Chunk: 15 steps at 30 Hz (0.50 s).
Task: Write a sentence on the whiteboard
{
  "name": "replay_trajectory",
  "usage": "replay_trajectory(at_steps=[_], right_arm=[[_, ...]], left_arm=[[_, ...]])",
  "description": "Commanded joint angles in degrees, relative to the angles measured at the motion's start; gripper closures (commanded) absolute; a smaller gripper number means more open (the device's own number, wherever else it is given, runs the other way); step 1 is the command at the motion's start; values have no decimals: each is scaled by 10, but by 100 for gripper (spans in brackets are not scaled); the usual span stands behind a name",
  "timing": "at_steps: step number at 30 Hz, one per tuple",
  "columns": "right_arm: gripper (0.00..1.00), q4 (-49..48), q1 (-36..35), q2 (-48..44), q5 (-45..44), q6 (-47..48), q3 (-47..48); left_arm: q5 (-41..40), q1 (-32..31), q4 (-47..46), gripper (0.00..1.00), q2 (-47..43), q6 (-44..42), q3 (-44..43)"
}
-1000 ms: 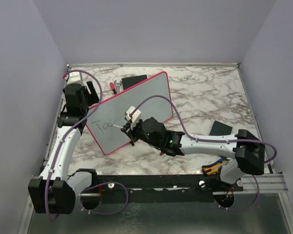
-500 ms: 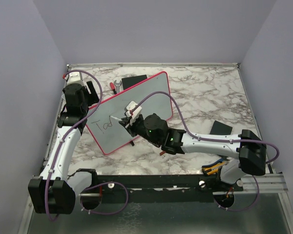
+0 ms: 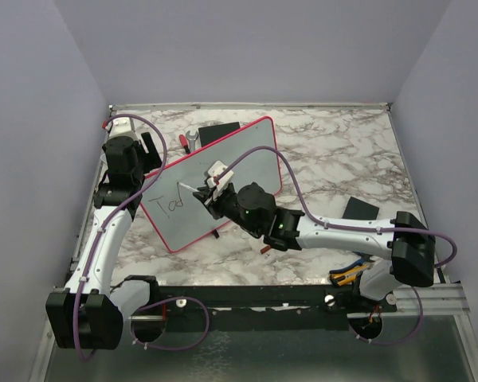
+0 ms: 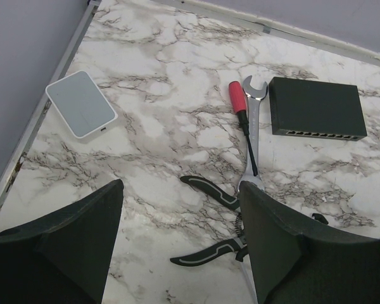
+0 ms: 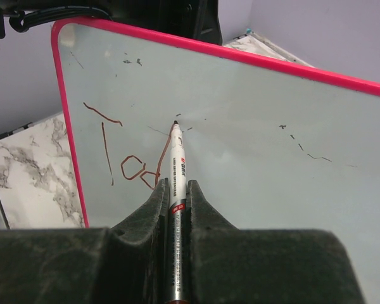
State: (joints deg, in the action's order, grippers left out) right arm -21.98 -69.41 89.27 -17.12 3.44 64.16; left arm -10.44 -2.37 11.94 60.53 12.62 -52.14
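Now the right hand (image 3: 209, 196) has moved the marker (image 5: 175, 170) beyond the lettering (image 3: 174, 204).

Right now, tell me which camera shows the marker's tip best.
The right wrist view: the marker runs up between the fingers, its tip at the whiteboard beside the lettering. The top view shows it only as a thin sliver; the left wrist view shows none of it.

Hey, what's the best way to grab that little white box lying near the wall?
Come down from straight above and pinch the white box across its narrower width. It lies flat and apart from the tools, so both long edges are free for the fingers.
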Motion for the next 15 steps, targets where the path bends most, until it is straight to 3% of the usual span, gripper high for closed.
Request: replay_trajectory(at_steps=[1, 15], right_arm=[[100, -3, 10, -12, -9, -14, -18], [100, 28, 9, 0, 33, -68, -51]], left_arm=[[16, -1, 6, 26, -6, -1, 8], [17, -2, 7, 25, -5, -2, 8]])
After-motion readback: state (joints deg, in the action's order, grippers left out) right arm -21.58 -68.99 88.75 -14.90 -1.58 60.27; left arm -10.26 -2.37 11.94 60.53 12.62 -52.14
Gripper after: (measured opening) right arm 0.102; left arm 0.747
